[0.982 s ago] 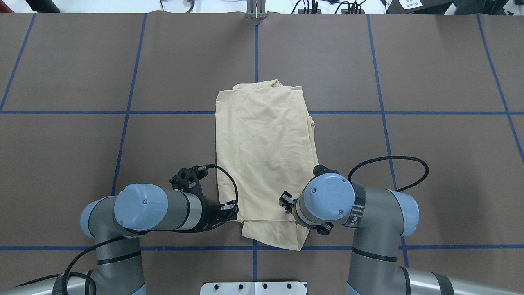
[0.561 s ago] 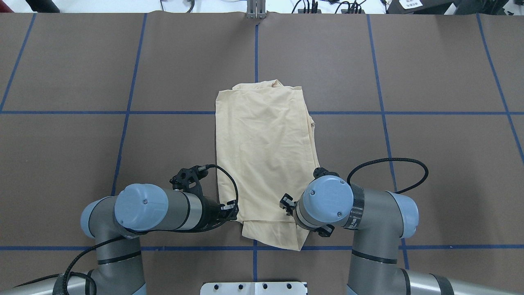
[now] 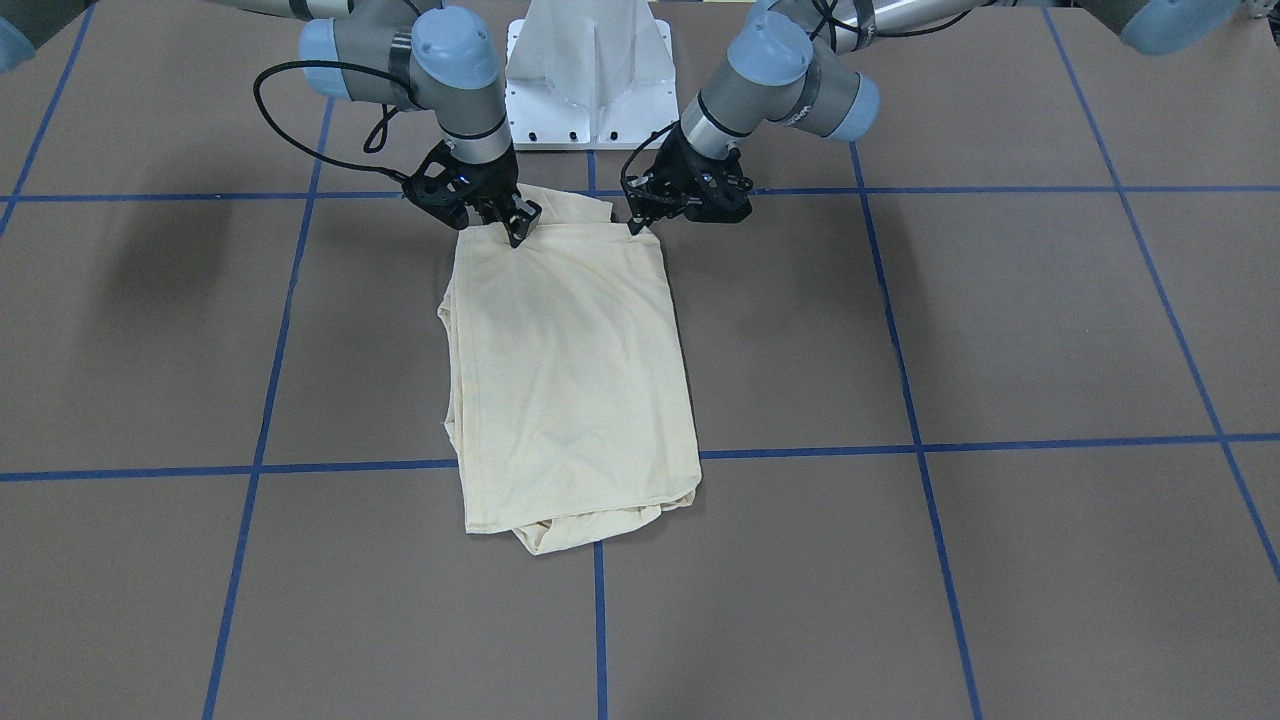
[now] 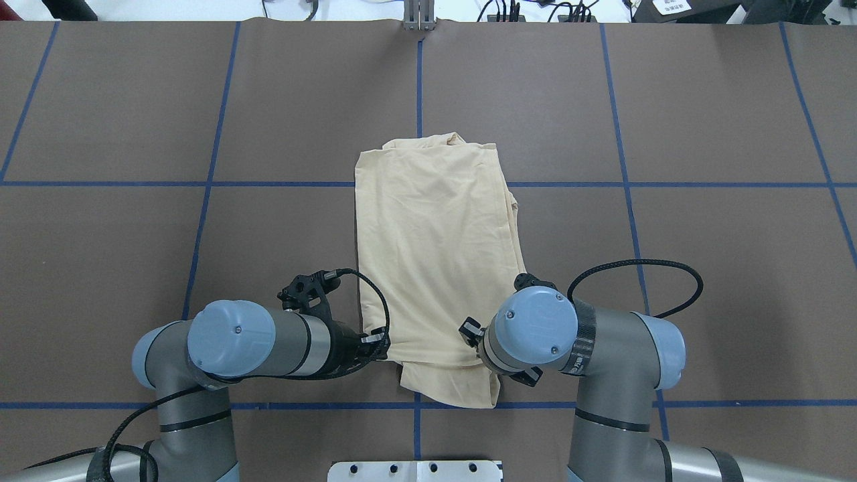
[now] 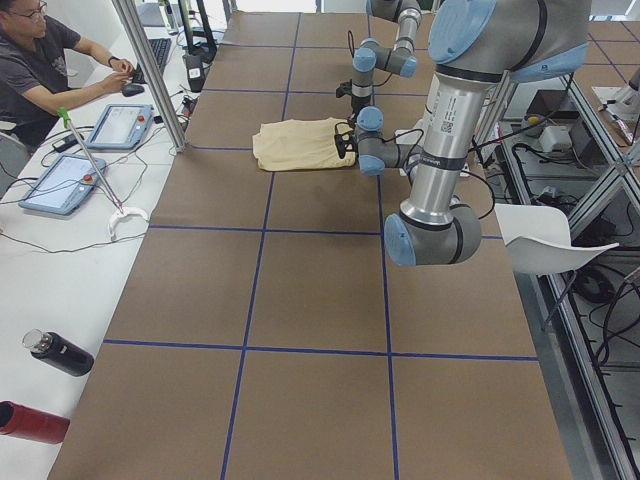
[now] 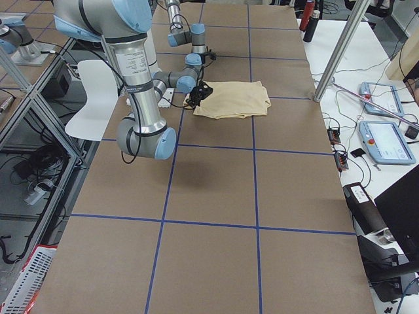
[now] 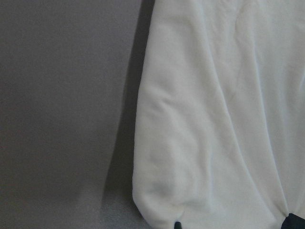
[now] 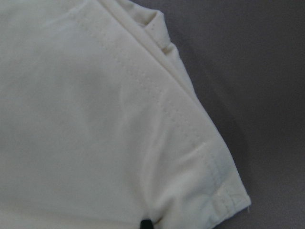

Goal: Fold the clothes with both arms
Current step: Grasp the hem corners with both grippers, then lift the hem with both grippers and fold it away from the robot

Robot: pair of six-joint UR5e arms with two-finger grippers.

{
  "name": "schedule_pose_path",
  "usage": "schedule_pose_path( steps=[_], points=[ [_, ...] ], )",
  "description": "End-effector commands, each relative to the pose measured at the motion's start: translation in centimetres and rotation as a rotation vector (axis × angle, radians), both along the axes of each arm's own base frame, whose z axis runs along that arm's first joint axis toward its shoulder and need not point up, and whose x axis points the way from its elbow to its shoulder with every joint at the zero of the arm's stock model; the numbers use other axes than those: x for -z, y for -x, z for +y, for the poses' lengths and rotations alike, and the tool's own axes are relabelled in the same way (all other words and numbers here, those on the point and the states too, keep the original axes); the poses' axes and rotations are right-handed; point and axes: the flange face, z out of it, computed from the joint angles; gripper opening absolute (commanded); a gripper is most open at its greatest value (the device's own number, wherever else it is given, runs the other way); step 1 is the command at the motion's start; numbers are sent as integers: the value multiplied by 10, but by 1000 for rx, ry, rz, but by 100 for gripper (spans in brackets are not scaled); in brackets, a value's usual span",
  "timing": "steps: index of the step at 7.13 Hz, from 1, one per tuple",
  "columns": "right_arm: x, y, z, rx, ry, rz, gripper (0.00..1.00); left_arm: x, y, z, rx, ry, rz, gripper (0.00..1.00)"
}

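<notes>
Just out from the white pedestal base, on its left-arm side, the left gripper sits low at the brown table. Its fingers are closed on a bunch of cloth at one corner of the pale cream T-shirt. The shirt lies folded into a long strip running straight away from the base, with no print showing. On the base's right-arm side, the right gripper is closing on the stitched hem corner nearest the base.

Left claw, right claw closing, low.
</notes>
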Motion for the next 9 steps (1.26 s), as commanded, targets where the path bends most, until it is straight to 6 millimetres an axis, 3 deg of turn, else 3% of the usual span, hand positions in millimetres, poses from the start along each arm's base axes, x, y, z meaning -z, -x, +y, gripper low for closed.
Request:
schedule_pose_path(
  steps=[1,4,7,9],
  points=[
    [4,-3,0,-5,1,-10,0,0,0,0,0,-1,0,0],
    [17,-14,1,-8,-8,-41,0,8,5,2,-4,-9,17,0],
    [25,-24,2,-5,-9,-63,0,36,30,10,-7,-27,81,0],
    [29,-33,4,2,-6,-79,0,42,46,22,-21,-37,103,0]
  ],
)
